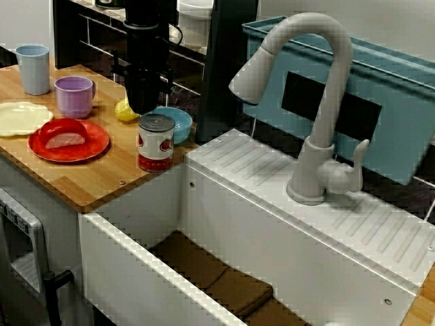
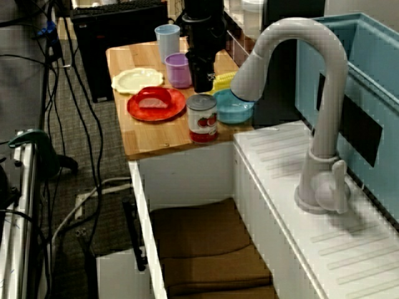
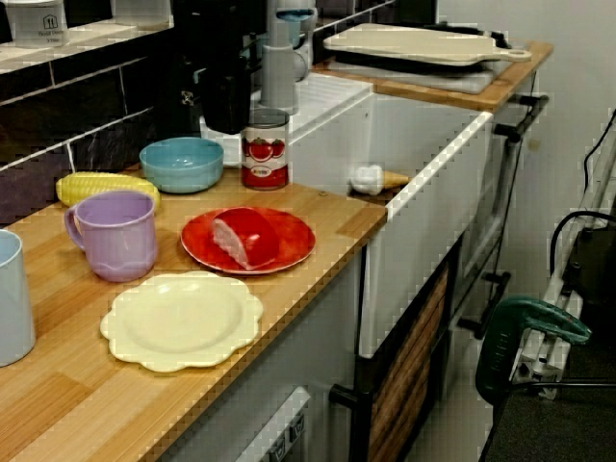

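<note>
At upper left my end effector (image 1: 144, 103) hangs beside the corn (image 1: 125, 110), just behind the can (image 1: 155, 142); I cannot tell how wide it stands. Staying plumb seems wisest, with the bowl (image 1: 175, 123) close.

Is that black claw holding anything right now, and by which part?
Nothing, it seems: the claw hangs empty just behind the tomato can, near the yellow corn.

A metal tomato can (image 1: 155, 142) with a glossy paper label stands on the matt wooden surface (image 1: 95, 178) beside a glossy red plastic plate (image 1: 94, 144).
</note>
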Tool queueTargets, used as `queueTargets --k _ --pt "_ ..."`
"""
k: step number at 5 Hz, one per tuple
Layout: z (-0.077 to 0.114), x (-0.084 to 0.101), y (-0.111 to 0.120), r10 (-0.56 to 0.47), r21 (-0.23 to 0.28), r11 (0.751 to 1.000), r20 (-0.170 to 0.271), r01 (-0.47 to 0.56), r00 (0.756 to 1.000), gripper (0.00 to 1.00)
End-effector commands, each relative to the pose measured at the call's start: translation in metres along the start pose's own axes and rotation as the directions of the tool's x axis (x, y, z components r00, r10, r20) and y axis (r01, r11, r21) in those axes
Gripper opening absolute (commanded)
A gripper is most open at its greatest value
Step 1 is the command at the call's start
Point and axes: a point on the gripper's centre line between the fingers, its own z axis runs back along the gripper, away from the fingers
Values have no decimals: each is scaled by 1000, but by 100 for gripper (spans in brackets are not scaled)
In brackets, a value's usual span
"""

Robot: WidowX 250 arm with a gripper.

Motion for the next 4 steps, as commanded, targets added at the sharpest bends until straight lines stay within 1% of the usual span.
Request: queueTargets --k 1,2,3,4 --pt "33 15 7 2 -47 999 13 -2 1000 0" --pt "32 12 8 -5 -29 1000 28 5 1000 0" --pt "33 12 16 3 12 1000 58 -3 998 0" --pt "26 11 18 -19 42 999 71 16 997 0"
